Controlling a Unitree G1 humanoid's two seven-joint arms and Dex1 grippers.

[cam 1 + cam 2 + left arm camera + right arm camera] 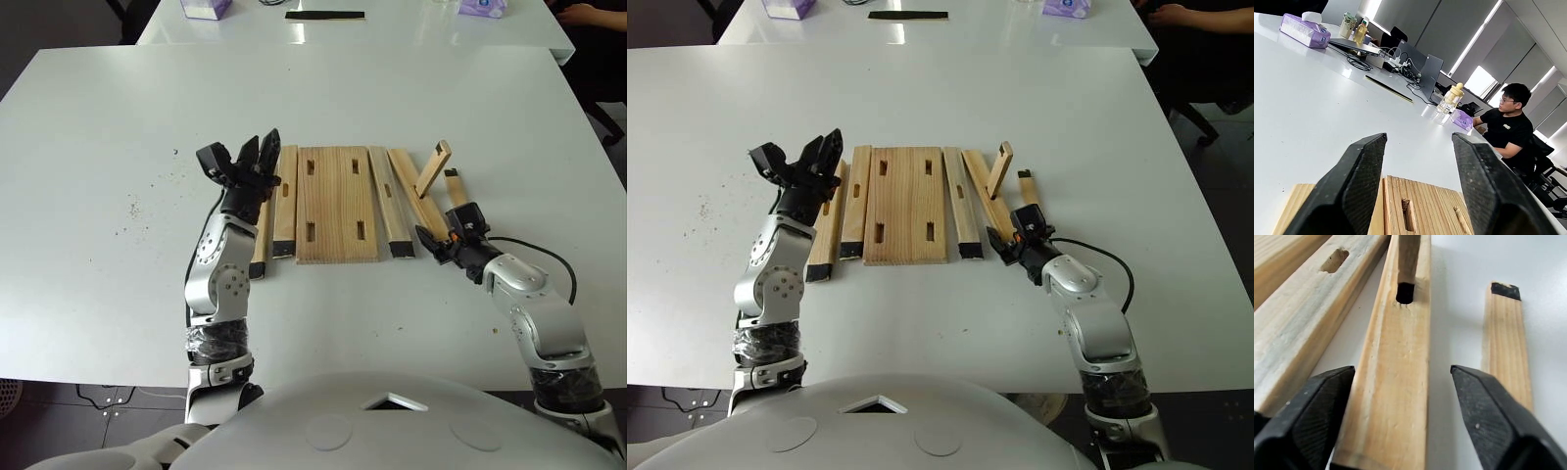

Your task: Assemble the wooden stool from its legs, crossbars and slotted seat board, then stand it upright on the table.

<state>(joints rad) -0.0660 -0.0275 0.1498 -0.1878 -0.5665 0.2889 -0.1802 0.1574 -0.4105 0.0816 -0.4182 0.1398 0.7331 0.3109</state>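
Fingers (1308, 416) spread, right gripper (434, 247) straddles the near end of the leg (411, 193) bearing a crossbar (433, 168) — left gripper (243, 157), likewise spread, hovers over the leftmost leg (826, 235).

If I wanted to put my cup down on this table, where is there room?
Bare table lies left of the left gripper, apart from a few crumbs, and across the far strip beyond the seat board. There is also room right of the short loose stick. The middle row of wooden parts is crowded, with the right gripper at one leg.
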